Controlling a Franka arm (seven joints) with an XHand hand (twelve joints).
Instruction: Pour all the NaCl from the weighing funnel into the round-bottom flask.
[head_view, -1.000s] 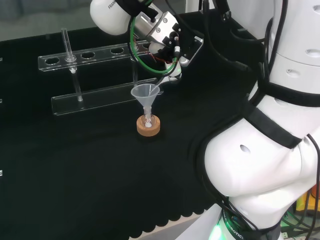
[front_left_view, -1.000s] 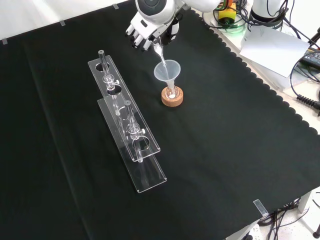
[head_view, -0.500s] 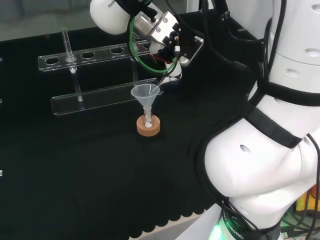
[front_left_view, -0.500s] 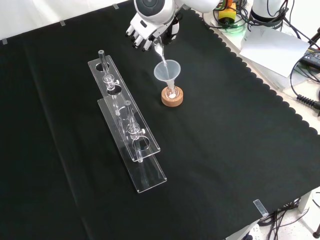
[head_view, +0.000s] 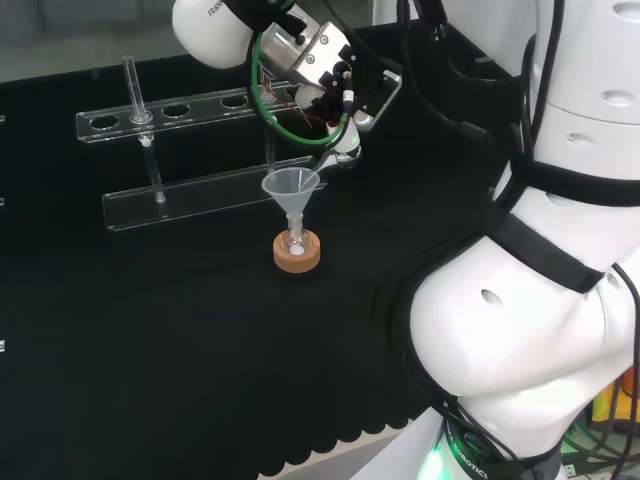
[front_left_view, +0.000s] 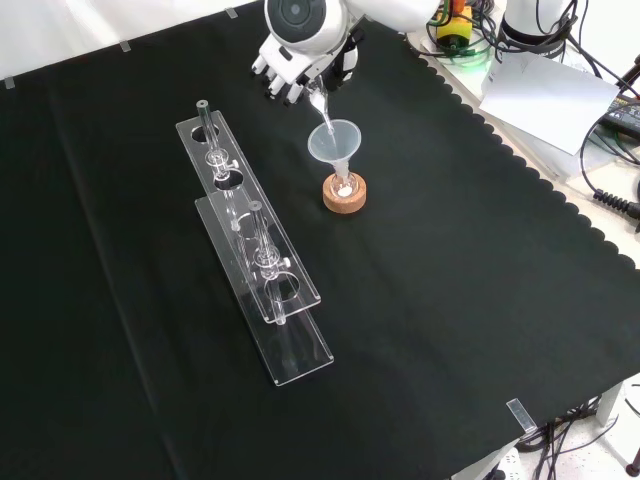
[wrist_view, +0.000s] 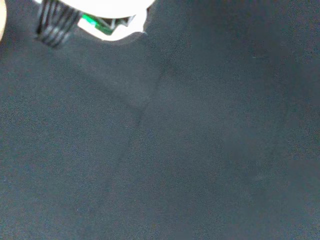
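Note:
The hand (head_view: 330, 75) hangs above and behind a clear plastic funnel (head_view: 291, 186) and is shut on a small clear weighing funnel (head_view: 326, 160). The weighing funnel is tilted, with its narrow tip down at the plastic funnel's rim. In the front view the hand (front_left_view: 300, 65) comes in from the top, with the weighing funnel (front_left_view: 320, 108) slanting down into the plastic funnel (front_left_view: 334, 140). That funnel stands in a small round-bottom flask (front_left_view: 343, 186) on a cork ring (front_left_view: 345, 200). A little white powder shows at the flask's bottom. The cork ring (head_view: 297, 256) sits mid-bench in the head view.
A clear two-tier rack with glass tubes lies to the left of the flask in the front view, behind it in the head view (head_view: 170, 110). The cloth's scalloped edge (front_left_view: 540, 190) runs at the front view's right. The arm's white links (head_view: 540, 300) stand at the head view's right.
The hand has drifted slightly up and to the left in the head view, with the weighing funnel's tip still at the plastic funnel's rim. The flask and rack have not moved.

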